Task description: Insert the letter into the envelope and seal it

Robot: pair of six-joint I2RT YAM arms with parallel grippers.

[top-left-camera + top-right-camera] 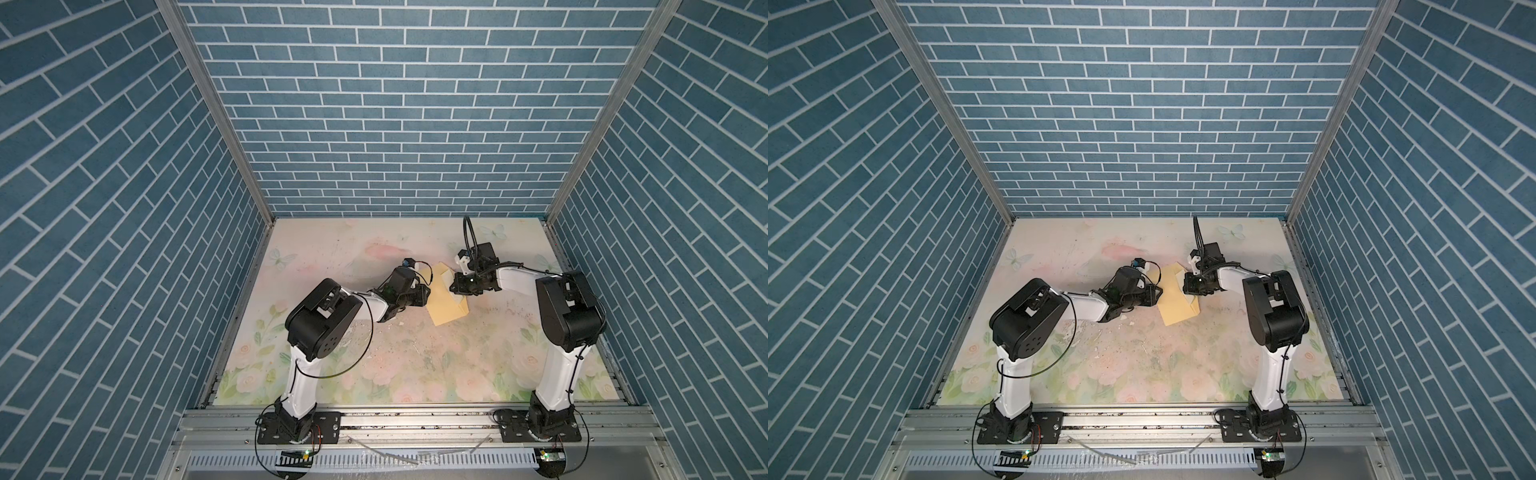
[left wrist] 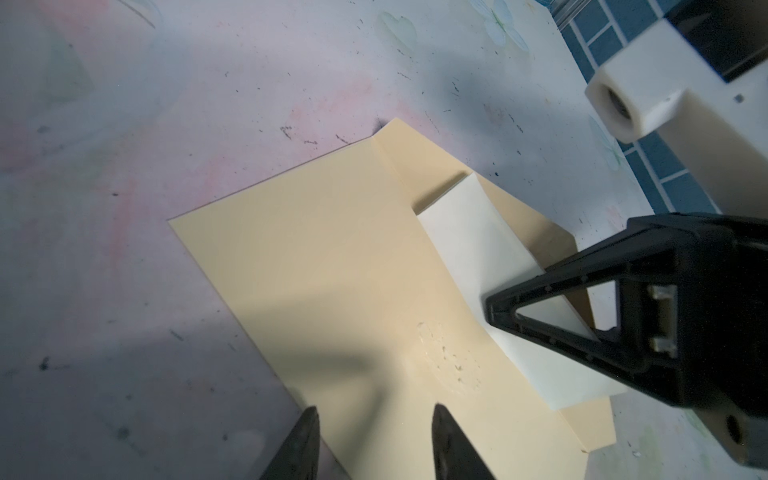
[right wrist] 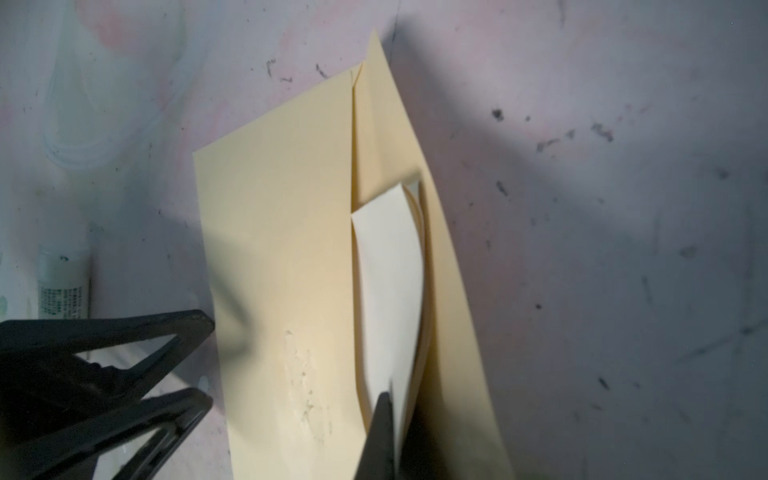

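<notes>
Floral surface [image 1: 374,357], blue brick walls [image 1: 395,124]: right fingers [image 3: 380,436] pinch shut on the letter [image 3: 390,270] (half inside the envelope [image 1: 446,309], lying mid-surface). Left fingers [image 2: 305,444], half parted, hold nothing beside its edge. Left arm [image 1: 305,374] and right arm [image 1: 555,374] bend inward, elbows raised.

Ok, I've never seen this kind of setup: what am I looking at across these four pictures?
Two robot arms stand at a flowered table. Two pictures look down from overhead and are almost alike. The other two come from cameras on the arms' wrists. A yellow envelope lies on the table with its flap open. The right hand is shut on the pale letter, which is partly tucked into the envelope's mouth. The left hand is open, over the envelope's opposite long edge.
</notes>
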